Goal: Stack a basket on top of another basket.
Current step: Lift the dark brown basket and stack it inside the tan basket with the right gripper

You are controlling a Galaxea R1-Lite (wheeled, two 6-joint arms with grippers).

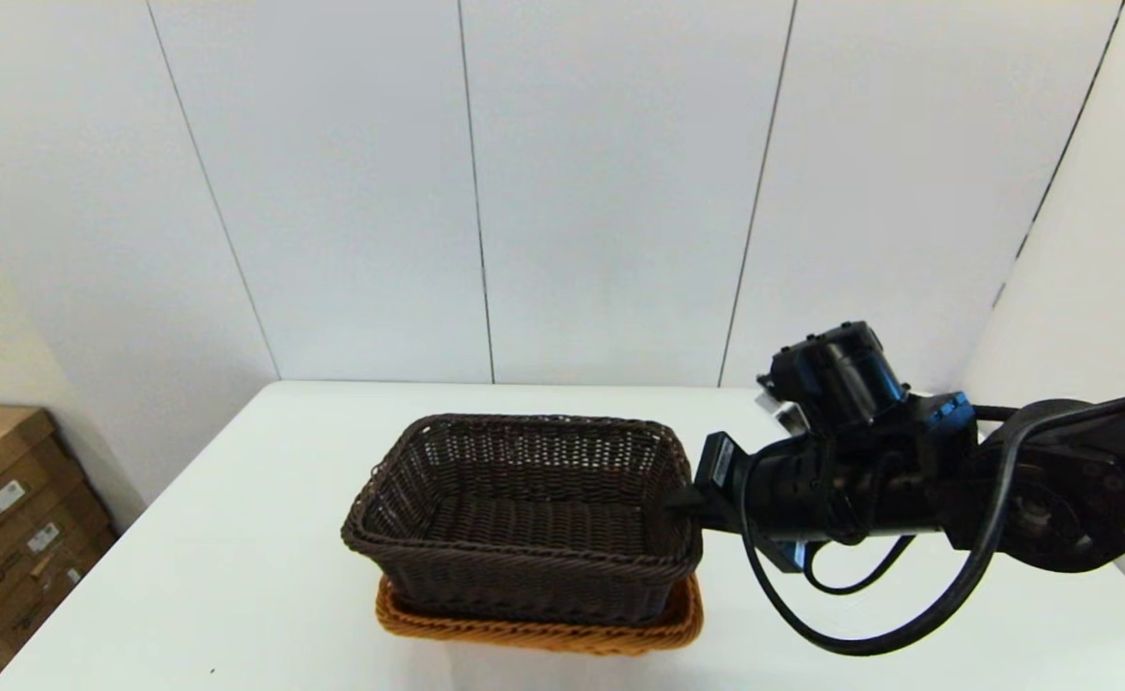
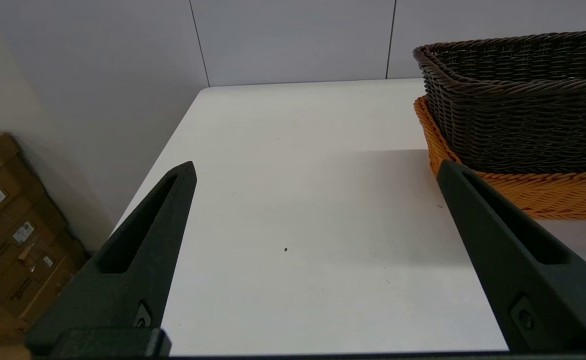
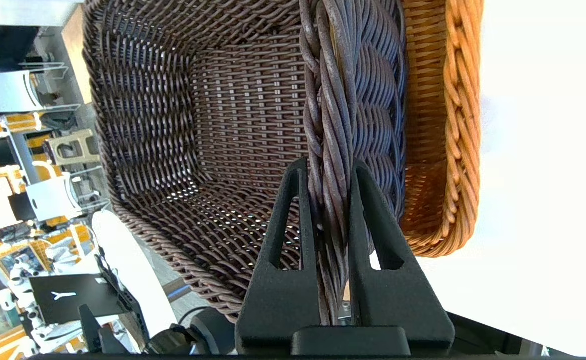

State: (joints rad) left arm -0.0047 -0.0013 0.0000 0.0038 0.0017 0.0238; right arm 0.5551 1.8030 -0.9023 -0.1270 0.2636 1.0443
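White table [image 1: 236,576] against a panelled wall. Dark basket [image 1: 524,518] sits nested in the orange basket [image 1: 543,633] at table centre, slightly skewed. Right gripper [image 3: 329,172], at the dark basket's 3 o'clock rim, is clamped on the braid. Left gripper [image 2: 318,170], off in front of the table, idles wide apart, holding nothing. Advice: settle level, release gently, withdraw outward.

White table [image 1: 236,576], orange basket [image 1: 543,633] resting directly on it, near the front edge

Table [image 1: 236,595]: white, against the panelled wall [image 1: 601,192].
Cardboard boxes [image 1: 15,518]: stacked left of table.
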